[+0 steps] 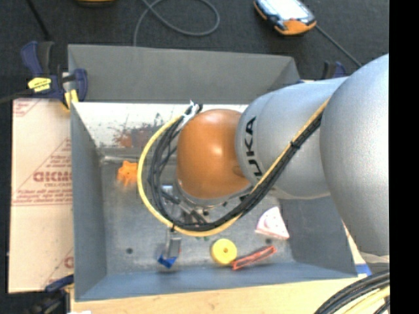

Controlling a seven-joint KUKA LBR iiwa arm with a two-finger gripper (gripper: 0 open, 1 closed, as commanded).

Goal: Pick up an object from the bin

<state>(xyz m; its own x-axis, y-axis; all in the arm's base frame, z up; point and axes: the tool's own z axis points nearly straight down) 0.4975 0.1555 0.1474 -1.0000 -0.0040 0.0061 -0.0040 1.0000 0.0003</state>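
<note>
My gripper [178,205] hangs low over the middle of the bin, with a little of its metal body showing under the arm's orange cover. Just in front of it, near the bin's front wall, lies a small grey stick with a blue tip [169,254]. A yellow round disc [224,251] lies to the right of that stick. Beside the disc rests a thin orange-red piece [254,257]. A white and pink wedge [272,224] lies further right, close to the arm.
A small orange thing [127,173] sits on the bin floor at the left, by the cables looped round the wrist. The arm and its cover hide the bin's middle and right side.
</note>
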